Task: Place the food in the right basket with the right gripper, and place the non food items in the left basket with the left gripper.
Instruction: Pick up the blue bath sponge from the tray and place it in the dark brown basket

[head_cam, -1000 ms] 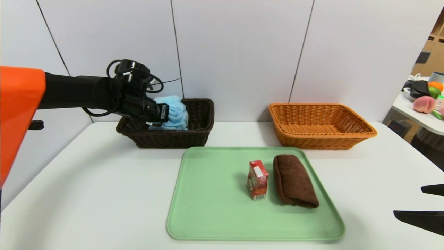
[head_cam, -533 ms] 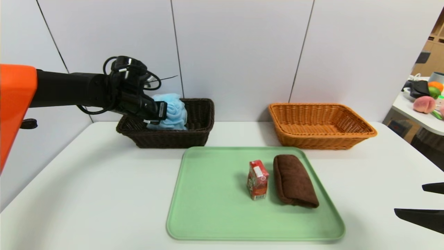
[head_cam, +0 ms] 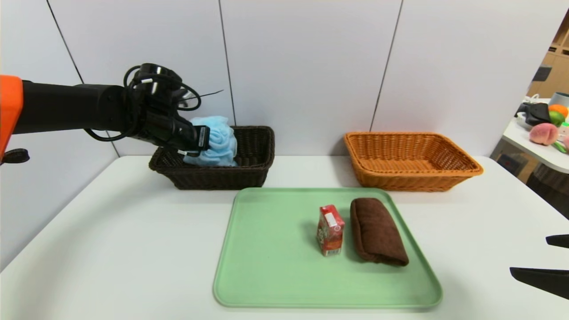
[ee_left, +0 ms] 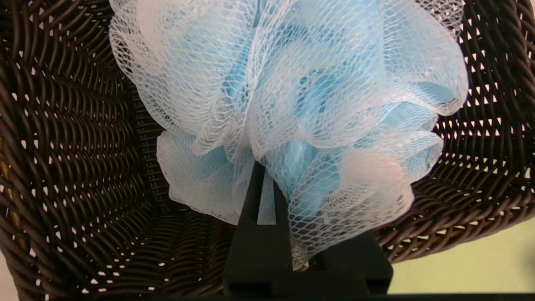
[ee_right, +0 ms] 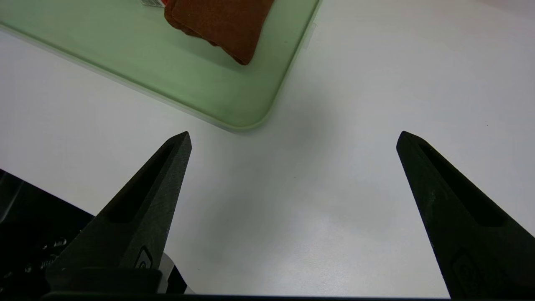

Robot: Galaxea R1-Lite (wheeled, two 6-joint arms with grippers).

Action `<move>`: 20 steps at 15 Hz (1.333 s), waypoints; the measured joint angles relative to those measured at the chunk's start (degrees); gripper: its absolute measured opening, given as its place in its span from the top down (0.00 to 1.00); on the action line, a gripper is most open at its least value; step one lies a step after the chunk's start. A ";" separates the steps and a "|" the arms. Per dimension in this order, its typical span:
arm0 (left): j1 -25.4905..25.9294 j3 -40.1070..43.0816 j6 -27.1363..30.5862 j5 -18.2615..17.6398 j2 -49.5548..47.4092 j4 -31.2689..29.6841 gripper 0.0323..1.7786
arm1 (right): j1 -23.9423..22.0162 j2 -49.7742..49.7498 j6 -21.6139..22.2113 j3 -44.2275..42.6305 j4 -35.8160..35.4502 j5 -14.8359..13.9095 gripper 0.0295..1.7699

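Observation:
My left gripper (head_cam: 205, 141) is shut on the light-blue mesh bath puff (head_cam: 218, 138), which it holds above the dark brown left basket (head_cam: 249, 174). In the left wrist view the closed fingers (ee_left: 256, 188) pinch the puff (ee_left: 301, 83) over the basket's woven floor (ee_left: 75, 146). The red carton (head_cam: 330, 230) stands on the green tray (head_cam: 266, 266) with the brown rolled towel (head_cam: 377, 231) beside it on its right. The orange-tan right basket (head_cam: 413, 178) holds nothing. Low at the right edge, my right gripper (head_cam: 529, 257) is open above bare table (ee_right: 293, 135), and the towel's end (ee_right: 221, 21) shows beyond it.
The white wall stands right behind both baskets. A side table (head_cam: 529, 142) with fruit and other items stands off to the far right. The tray's near corner (ee_right: 246, 121) lies just ahead of the right gripper.
The left arm has risen a little, carrying the puff with it above the dark basket. The right gripper has hardly moved.

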 joint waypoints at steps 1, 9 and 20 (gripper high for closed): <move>0.00 0.00 -0.07 0.02 -0.20 0.24 0.92 | 0.00 -0.27 0.01 0.12 0.00 0.00 0.04; 0.01 0.78 -0.13 0.02 -1.56 0.29 0.92 | 0.00 -1.43 0.06 0.85 0.02 0.06 0.04; 0.04 1.63 0.12 0.00 -2.15 0.35 0.92 | 0.00 -2.23 0.48 1.00 0.00 0.09 0.04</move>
